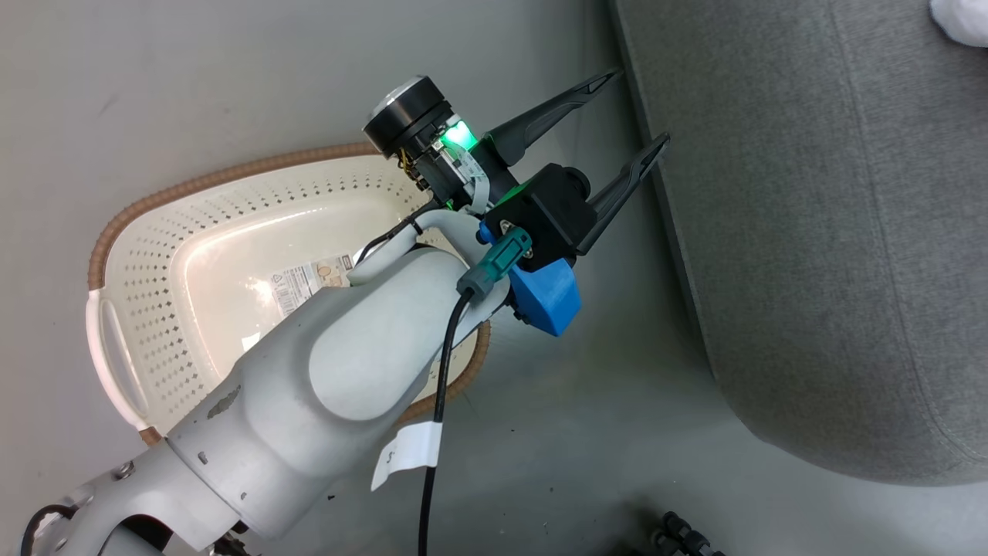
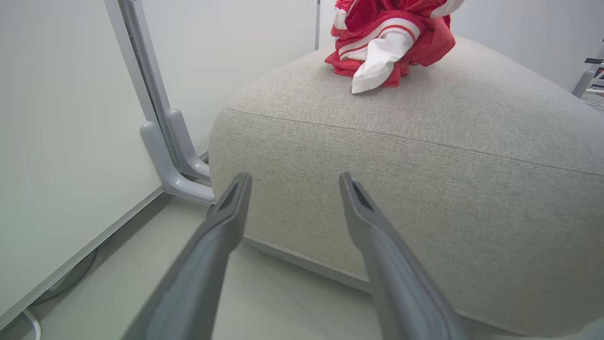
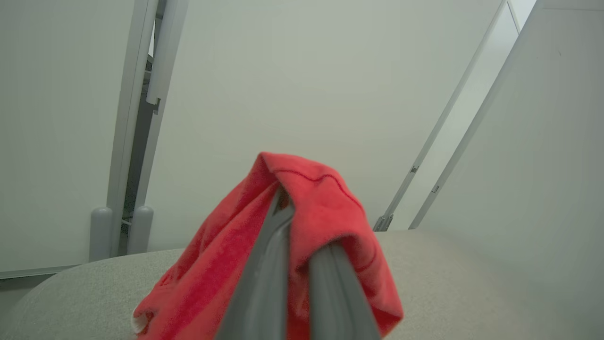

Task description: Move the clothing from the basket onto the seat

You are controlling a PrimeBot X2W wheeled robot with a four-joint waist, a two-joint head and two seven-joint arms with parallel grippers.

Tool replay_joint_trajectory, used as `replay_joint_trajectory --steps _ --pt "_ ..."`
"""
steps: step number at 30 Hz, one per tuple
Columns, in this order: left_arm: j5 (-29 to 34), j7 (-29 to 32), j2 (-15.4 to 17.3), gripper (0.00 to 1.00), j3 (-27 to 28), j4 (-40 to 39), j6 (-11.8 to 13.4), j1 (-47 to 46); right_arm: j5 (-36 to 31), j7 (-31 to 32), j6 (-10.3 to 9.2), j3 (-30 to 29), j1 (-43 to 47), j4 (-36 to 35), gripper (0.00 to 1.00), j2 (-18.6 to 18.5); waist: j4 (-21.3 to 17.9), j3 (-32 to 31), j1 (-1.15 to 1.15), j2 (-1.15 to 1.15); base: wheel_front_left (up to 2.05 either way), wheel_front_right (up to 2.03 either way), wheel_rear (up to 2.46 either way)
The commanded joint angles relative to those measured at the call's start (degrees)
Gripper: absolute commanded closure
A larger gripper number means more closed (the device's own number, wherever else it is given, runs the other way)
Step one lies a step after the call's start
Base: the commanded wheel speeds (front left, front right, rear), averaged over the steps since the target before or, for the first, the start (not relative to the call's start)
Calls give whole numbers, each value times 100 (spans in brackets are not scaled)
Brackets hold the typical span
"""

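Red cloth drapes over the right gripper (image 3: 295, 222), whose two dark fingers are pinched together on a fold of the clothing (image 3: 325, 198). The garment hangs over the top of the grey seat (image 3: 448, 274), and pale wall panels (image 3: 306, 85) rise beyond it. From the head, the pale left forearm (image 1: 363, 363) crosses the near edge of the basket (image 1: 154, 255). The basket stands on the grey floor (image 1: 540, 432), and a paper label (image 1: 309, 282) shows on its glossy cream bottom. Past the basket rim, the left gripper (image 1: 641, 106) hangs over the floor with its fingers spread and nothing between them, pointing at the side of the seat (image 1: 834, 232). Further off, in the left wrist view, a red-and-white heap of clothing (image 2: 377, 28) lies on top of the seat (image 2: 401, 156).
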Motion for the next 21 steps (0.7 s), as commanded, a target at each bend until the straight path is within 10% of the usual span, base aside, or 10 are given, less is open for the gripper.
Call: replay_joint_trajectory --steps 1,15,16,17,21 --pt "32 -5 26 0 -15 -41 17 -92 -25 0 1 7 85 84 100 84 57 78 -1 0 0 0 0" --pt "-65 52 206 0 -44 -87 90 -35 -172 0 1 135 495 765 100 606 18 73 -1 0 0 0 0" --pt "-75 47 212 0 -47 -79 99 -18 -169 -1 1 103 510 716 73 628 3 36 -1 0 0 0 0" --pt "-78 39 207 0 -50 -76 106 1 -168 -1 1 72 557 664 5 654 -9 -3 -1 0 0 0 0" --pt "-143 -48 172 0 -46 -24 129 117 -187 -1 1 -37 903 490 0 756 -56 -262 -1 0 0 0 0"
